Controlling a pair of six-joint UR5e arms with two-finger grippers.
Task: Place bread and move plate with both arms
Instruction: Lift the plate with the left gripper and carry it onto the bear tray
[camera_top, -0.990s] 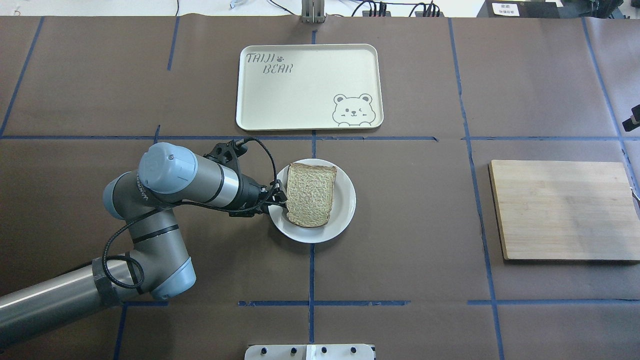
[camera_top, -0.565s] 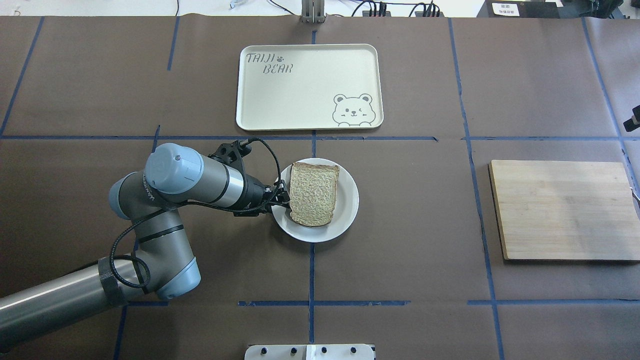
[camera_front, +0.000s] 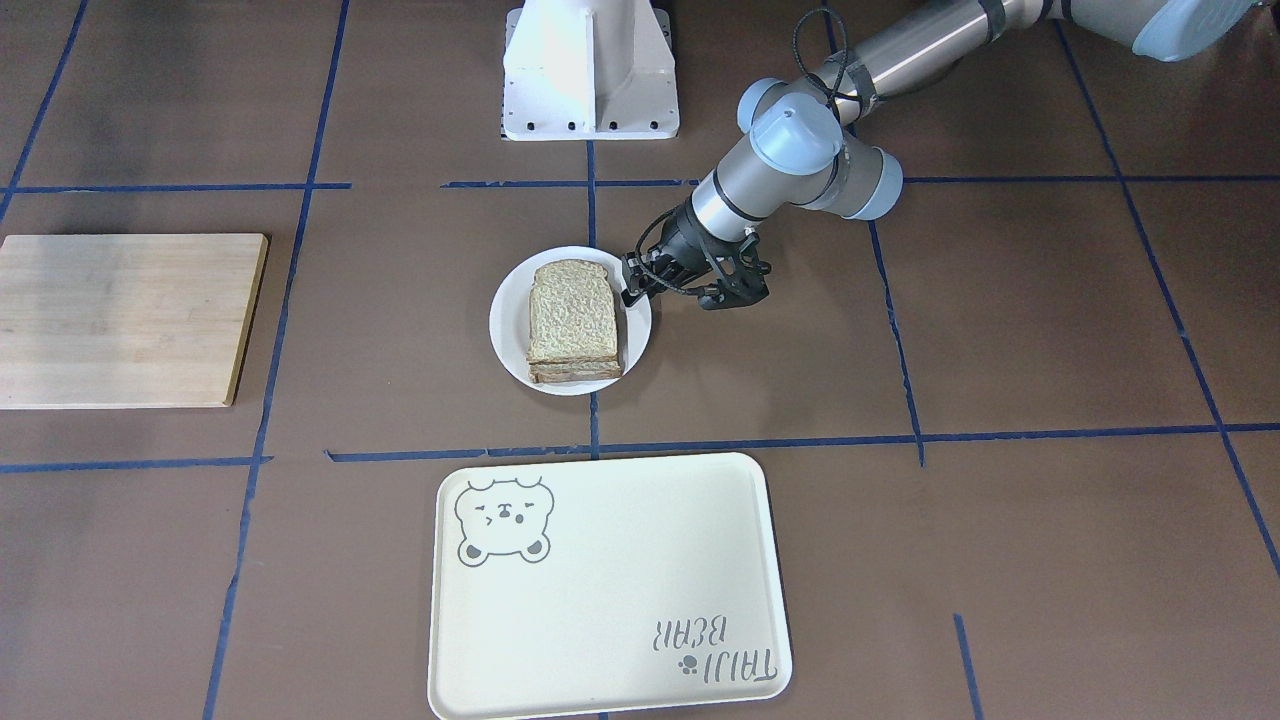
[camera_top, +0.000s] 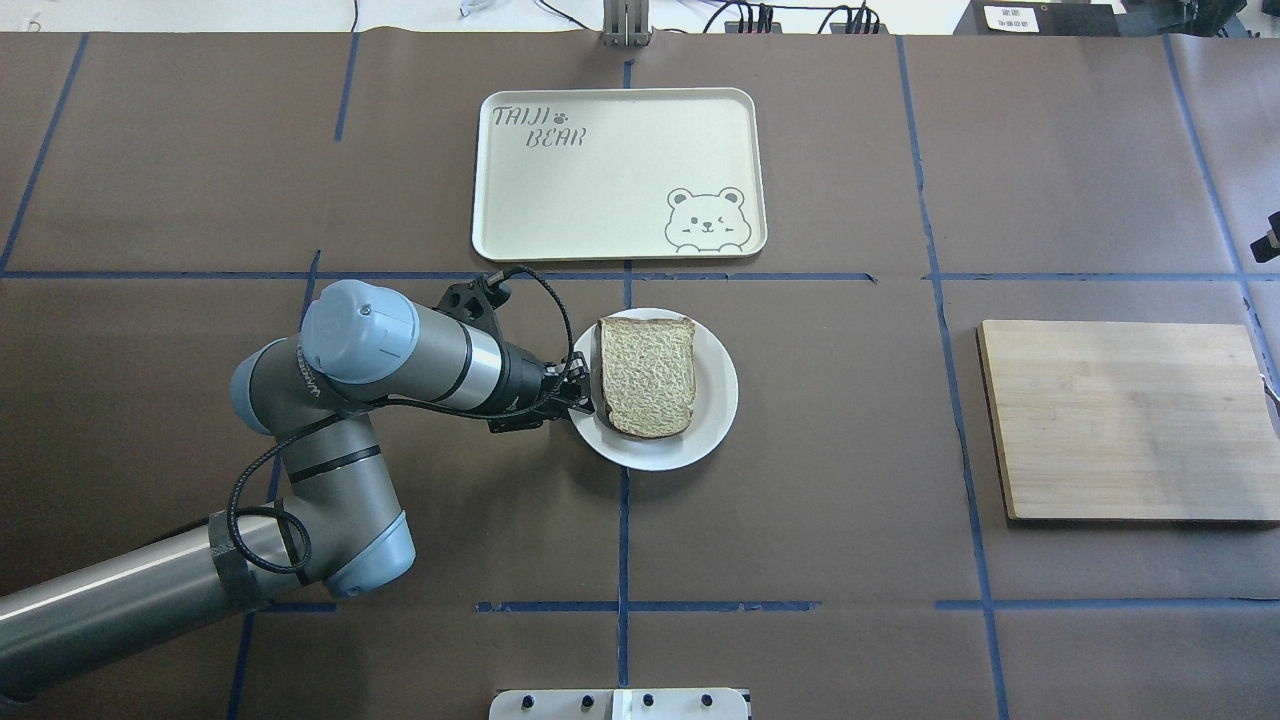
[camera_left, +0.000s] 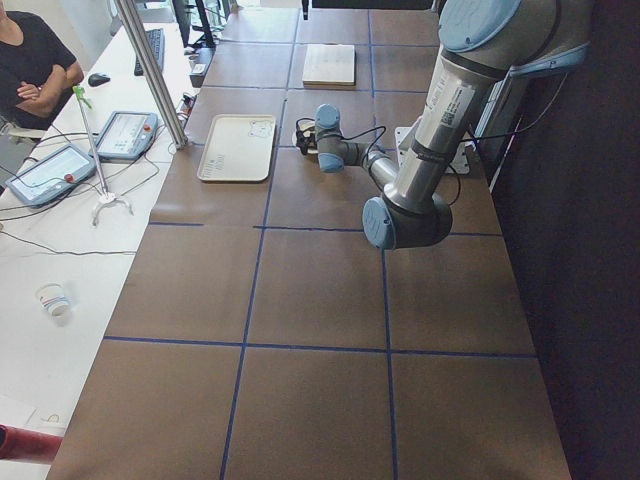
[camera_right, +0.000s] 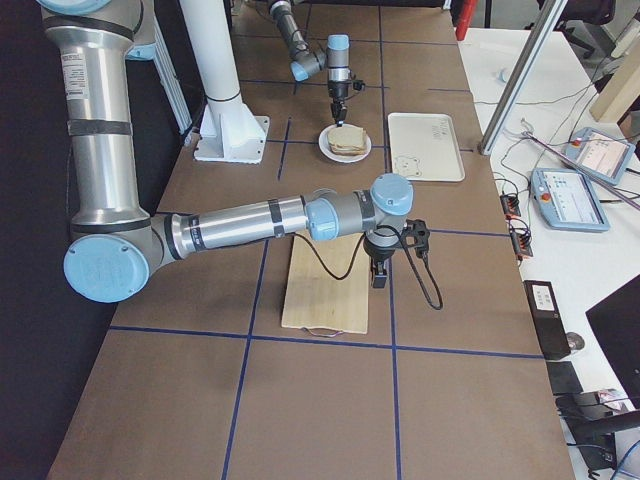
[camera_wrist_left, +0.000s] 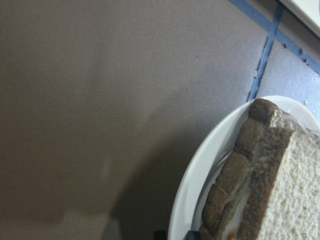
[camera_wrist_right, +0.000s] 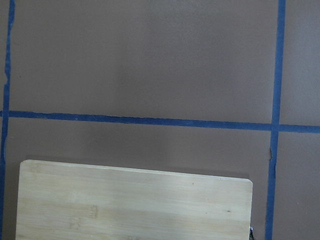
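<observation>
The bread (camera_top: 648, 378), a brown speckled slice with a darker crust, lies on the small white plate (camera_top: 705, 435) at the table's middle. In the front view the bread (camera_front: 572, 318) shows further layers beneath its top slice. My left gripper (camera_top: 582, 401) is closing on the plate's left rim; in the front view it (camera_front: 631, 286) meets the plate (camera_front: 508, 330) at the rim nearest the arm. The left wrist view shows the plate rim (camera_wrist_left: 197, 182) and the bread crust (camera_wrist_left: 260, 165) close up. My right gripper (camera_right: 380, 275) hovers over the wooden board's far end; whether it is open or shut I cannot tell.
A cream tray with a bear drawing (camera_top: 620, 175) lies beyond the plate, about a hand's width away. A wooden cutting board (camera_top: 1130, 420) lies at the right and also shows in the right wrist view (camera_wrist_right: 135, 205). The white pedestal (camera_front: 590, 70) stands at the robot's base.
My left gripper has moved right and slightly away from the robot, and the plate with the bread has moved with it, closer to the tray.
</observation>
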